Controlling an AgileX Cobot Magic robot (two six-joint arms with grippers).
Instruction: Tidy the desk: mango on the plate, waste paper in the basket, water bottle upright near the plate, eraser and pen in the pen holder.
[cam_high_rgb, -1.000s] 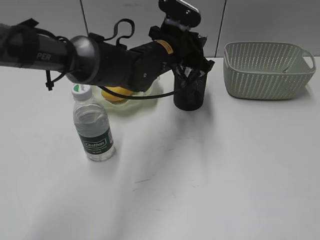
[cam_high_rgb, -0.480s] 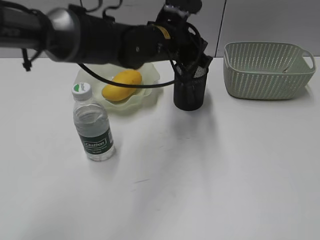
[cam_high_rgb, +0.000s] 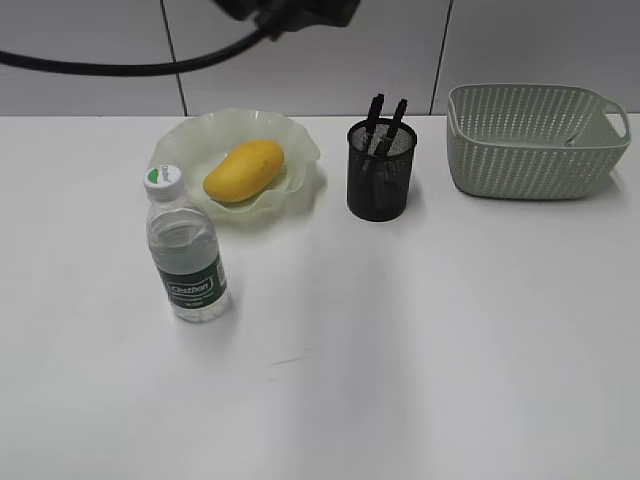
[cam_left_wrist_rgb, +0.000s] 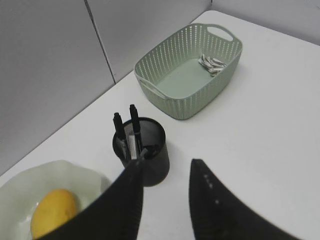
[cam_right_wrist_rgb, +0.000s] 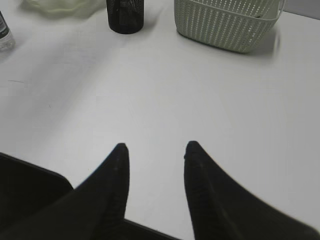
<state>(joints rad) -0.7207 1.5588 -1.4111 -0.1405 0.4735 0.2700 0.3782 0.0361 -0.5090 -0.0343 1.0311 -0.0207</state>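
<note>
The yellow mango (cam_high_rgb: 243, 170) lies on the pale green ruffled plate (cam_high_rgb: 195, 140). The water bottle (cam_high_rgb: 185, 250) stands upright in front of the plate. The black mesh pen holder (cam_high_rgb: 381, 170) holds two black pens (cam_high_rgb: 385, 118) and something white (cam_left_wrist_rgb: 132, 143). The waste paper (cam_left_wrist_rgb: 212, 63) lies in the sage-green basket (cam_high_rgb: 535, 140). My left gripper (cam_left_wrist_rgb: 165, 165) is open and empty, high above the pen holder. My right gripper (cam_right_wrist_rgb: 154, 147) is open and empty over the bare desk (cam_high_rgb: 420, 350). The eraser cannot be told apart.
A grey panelled wall (cam_high_rgb: 540, 40) runs behind the desk. Part of the left arm and its cable (cam_high_rgb: 280, 15) crosses the top edge of the exterior view.
My left arm has lifted up and away from the pen holder and has almost left the exterior view. The plate and mango are now uncovered.
</note>
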